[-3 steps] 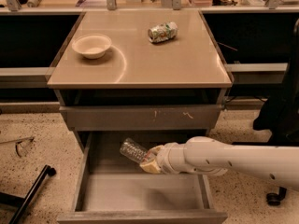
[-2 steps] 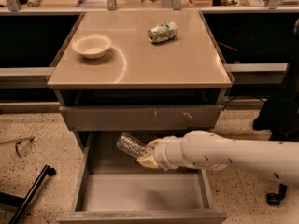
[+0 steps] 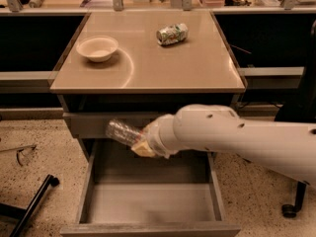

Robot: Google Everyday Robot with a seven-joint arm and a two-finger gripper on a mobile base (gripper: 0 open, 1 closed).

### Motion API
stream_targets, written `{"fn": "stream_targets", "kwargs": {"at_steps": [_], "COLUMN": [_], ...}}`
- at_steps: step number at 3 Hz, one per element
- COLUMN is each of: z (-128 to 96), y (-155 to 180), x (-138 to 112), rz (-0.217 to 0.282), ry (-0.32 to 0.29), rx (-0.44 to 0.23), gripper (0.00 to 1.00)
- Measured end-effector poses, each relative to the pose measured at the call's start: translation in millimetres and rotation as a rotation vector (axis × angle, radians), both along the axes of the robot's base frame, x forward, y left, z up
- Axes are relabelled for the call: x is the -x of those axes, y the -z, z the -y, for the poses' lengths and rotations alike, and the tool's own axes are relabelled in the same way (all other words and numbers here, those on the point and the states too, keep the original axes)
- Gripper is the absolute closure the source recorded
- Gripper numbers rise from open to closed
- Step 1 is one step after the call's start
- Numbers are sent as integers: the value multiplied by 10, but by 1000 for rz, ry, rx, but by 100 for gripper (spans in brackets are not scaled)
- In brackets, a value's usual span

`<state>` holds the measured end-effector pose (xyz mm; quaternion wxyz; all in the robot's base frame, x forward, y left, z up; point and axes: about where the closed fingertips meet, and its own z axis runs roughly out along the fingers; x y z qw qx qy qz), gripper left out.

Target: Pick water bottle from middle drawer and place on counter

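Note:
The water bottle [image 3: 121, 131], clear and ribbed, is held tilted in my gripper [image 3: 140, 144], its free end pointing up and left. It hangs above the open middle drawer [image 3: 148, 201], in front of the drawer front above it. The drawer's grey floor is bare. My white arm [image 3: 232, 137] reaches in from the right. The tan counter [image 3: 163, 63] lies above and behind the bottle. The bottle's label end is hidden inside the gripper.
A white bowl [image 3: 97, 48] sits on the counter's left and a crushed green-and-white can [image 3: 172, 34] at its back middle. A black chair leg [image 3: 29, 206] lies on the speckled floor at left, and a caster [image 3: 289, 210] stands at right.
My gripper has lifted the bottle up and to the left, out of the drawer, to the level of the drawer front above.

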<state>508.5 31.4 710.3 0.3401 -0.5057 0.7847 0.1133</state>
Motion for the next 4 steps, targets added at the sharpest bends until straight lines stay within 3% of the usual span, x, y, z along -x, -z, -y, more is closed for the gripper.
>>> {"fn": "stream_targets", "kwargs": {"at_steps": [1,3,4], "z": [-104,-186,-393], "y": [-384,-565,-1315], "x": [37,14,-69], "rz": [53,82,184], "ry": [-1,-20,-68], "rx": [4,-25,-79], "gripper": [100,100,100]}}
